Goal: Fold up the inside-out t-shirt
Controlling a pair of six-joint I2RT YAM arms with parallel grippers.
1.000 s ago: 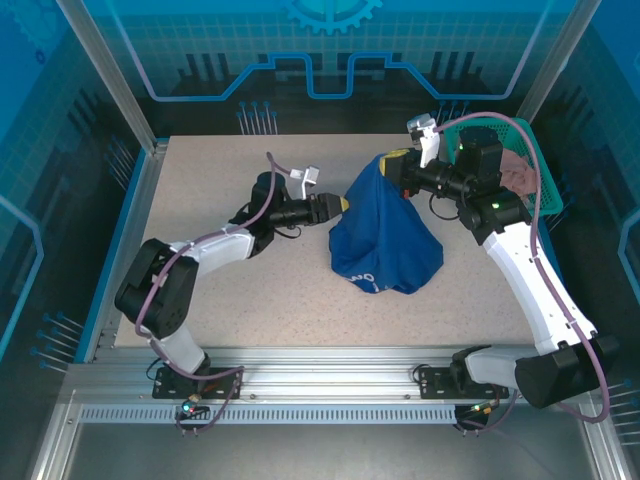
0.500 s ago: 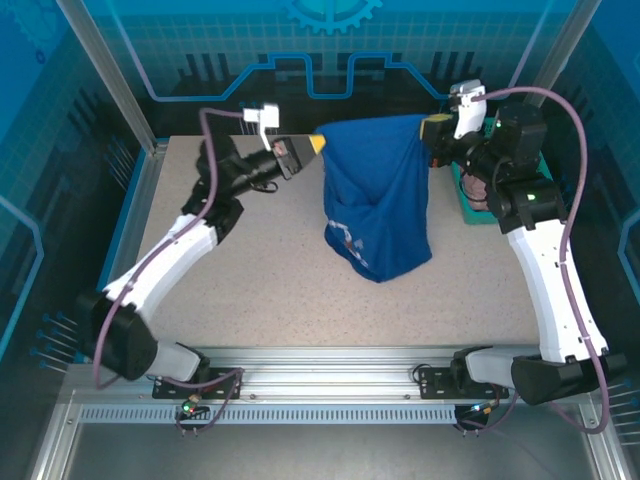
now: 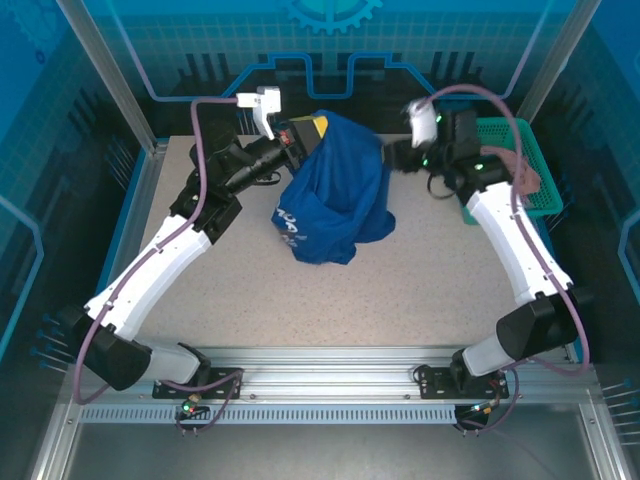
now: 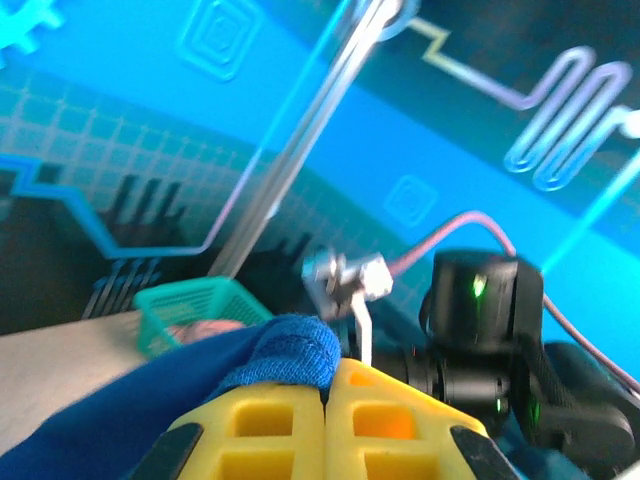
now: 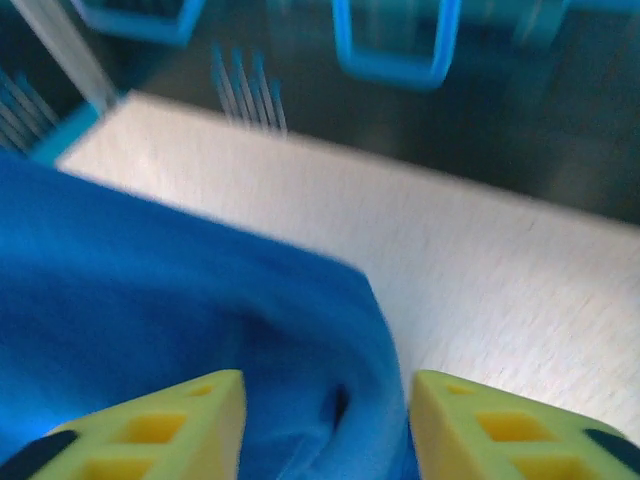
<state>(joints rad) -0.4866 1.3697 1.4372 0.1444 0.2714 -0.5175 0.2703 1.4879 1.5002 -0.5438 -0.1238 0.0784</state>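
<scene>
L gripper (image 4: 325, 415): jaws clenched on rolled edge of t-shirt (image 3: 335, 195), lifting it so rest drapes onto worktop (image 3: 450, 285), far-centre | R gripper (image 5: 325, 400): jaws apart, cloth between but not pinched, prob. seeking 2nd corner to spread it | hidden: shirt bunched, sleeves/collar unclear; R wrist view blurred

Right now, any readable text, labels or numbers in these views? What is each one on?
White lettering on the t-shirt: creased and too small to read.
Back wall: gear and circuit-line graphics, no words.
Basket: no label to be seen.
</scene>
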